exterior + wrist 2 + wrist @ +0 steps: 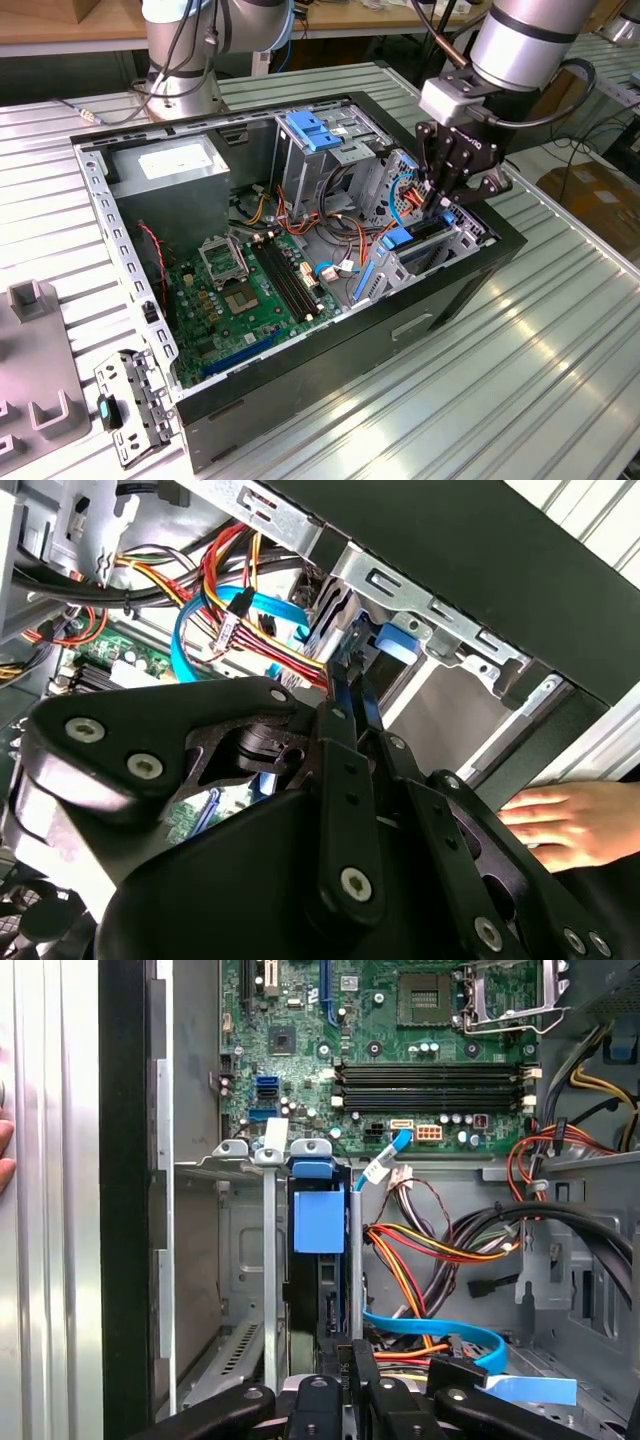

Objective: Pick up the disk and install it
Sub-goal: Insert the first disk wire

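Disk (319, 1222) sits edge-on, mostly slid into the drive cage (440, 240) of the case (300, 380), hand (443, 196) clenched on its rear edge, final seating left.

I see an open computer case (300, 395) on a ribbed metal table (520, 380), green motherboard (235, 300) inside, power supply (165, 165) at a corner, orange-yellow wiring (430, 1250), blue data cable (440, 1335), grey fixture blocks (35, 385) at the exterior view's left.

Disk (318, 1222) occupies the narrow bay slot between metal walls (268, 1260); cable bundle (440, 1250) (orange, blue) crowds the adjacent cavity. Motherboard (245, 290) area lies open above.
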Robot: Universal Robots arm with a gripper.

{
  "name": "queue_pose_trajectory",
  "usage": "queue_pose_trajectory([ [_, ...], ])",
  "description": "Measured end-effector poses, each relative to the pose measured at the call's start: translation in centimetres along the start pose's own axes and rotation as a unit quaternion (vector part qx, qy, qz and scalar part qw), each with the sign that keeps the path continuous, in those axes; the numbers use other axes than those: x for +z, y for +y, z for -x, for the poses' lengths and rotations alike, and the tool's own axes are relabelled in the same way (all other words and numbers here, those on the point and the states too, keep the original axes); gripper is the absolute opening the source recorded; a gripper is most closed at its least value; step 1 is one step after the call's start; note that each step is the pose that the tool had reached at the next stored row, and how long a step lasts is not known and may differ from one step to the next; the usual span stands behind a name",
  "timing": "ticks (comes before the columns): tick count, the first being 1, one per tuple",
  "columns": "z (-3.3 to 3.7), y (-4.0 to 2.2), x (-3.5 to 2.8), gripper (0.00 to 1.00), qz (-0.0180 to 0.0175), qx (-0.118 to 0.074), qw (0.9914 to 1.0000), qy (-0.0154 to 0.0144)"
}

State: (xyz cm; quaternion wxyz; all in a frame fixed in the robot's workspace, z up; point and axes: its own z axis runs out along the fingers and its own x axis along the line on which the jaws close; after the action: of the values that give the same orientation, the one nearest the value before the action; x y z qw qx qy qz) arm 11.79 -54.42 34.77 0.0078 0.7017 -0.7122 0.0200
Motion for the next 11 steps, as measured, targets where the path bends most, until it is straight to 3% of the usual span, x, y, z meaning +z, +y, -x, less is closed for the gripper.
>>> queue_pose_trajectory([
  [11, -0.20, 0.06, 0.09, 0.16, 0.0001, 0.002, 1.00000, 0.0001],
])
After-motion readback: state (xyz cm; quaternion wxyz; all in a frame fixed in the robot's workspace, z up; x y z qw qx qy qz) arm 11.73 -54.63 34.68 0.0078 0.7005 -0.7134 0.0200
